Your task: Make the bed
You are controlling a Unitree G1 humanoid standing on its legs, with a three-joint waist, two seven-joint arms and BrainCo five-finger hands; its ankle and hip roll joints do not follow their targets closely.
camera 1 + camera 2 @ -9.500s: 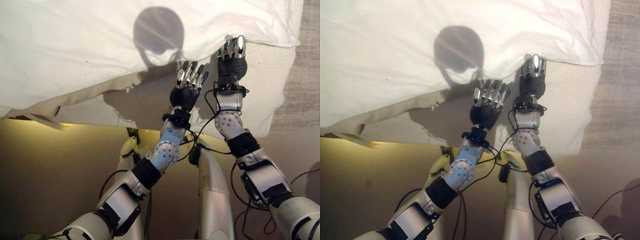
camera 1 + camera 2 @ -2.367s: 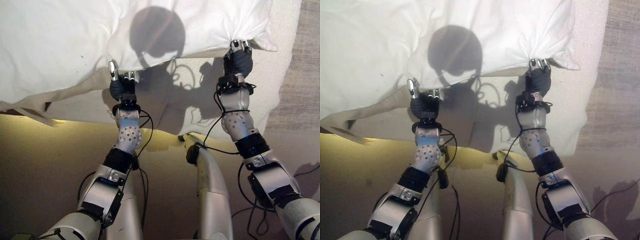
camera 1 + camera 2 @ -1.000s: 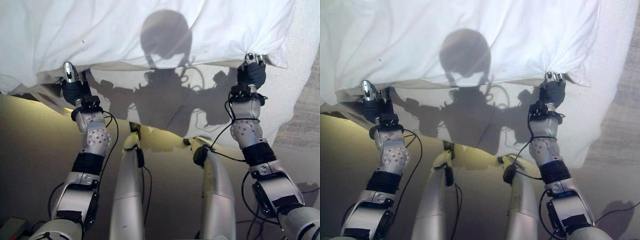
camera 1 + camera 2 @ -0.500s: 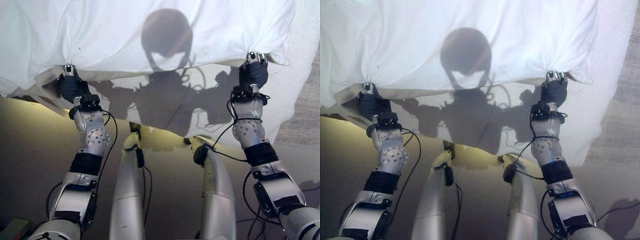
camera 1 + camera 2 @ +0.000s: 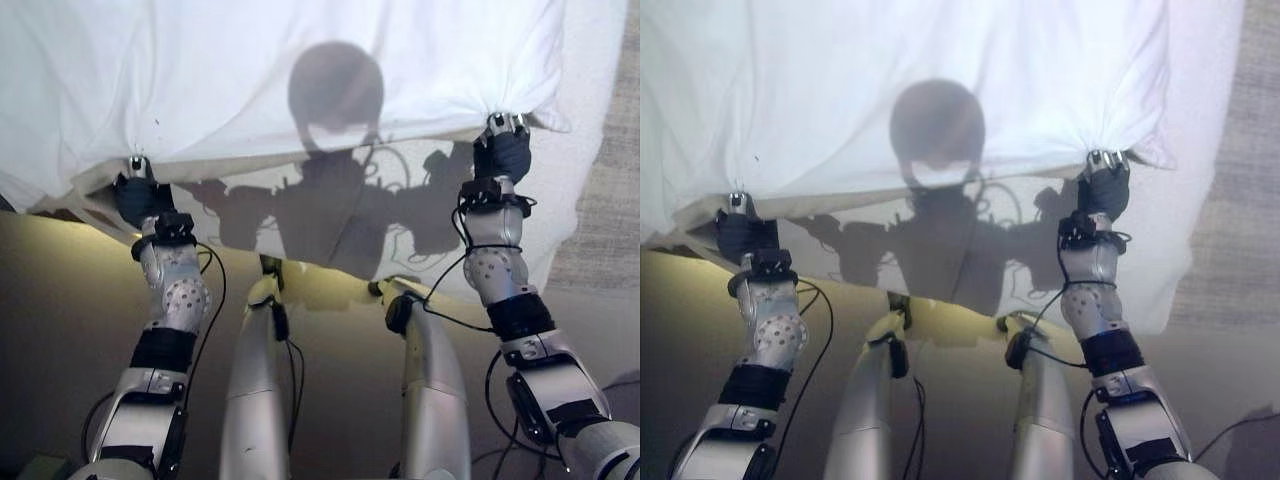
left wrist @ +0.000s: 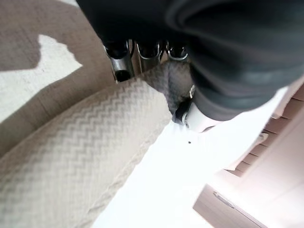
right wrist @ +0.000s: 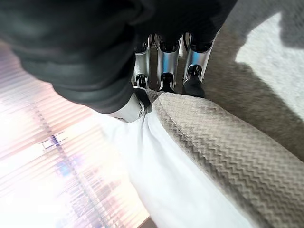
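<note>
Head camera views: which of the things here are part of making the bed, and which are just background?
Part of the job:
- white duvet, its near edge lifted
- beige woven blanket, pinched together with the duvet edge
- left hand, shut on that edge
- right hand, shut on that edge
- mattress side below

Just there:
- floor
- wooden panel, behind the left hand

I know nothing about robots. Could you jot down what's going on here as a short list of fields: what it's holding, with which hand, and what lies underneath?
Held thing: white duvet, gripped along its near edge
Left hand: fingers curled round the edge
Right hand: fingers curled round the edge, near the corner
Duvet underside: beige zigzag-weave fabric
Beneath: pale bed sheet hanging over the bed's side
Duvet edge: drawn roughly straight between the two hands
</note>
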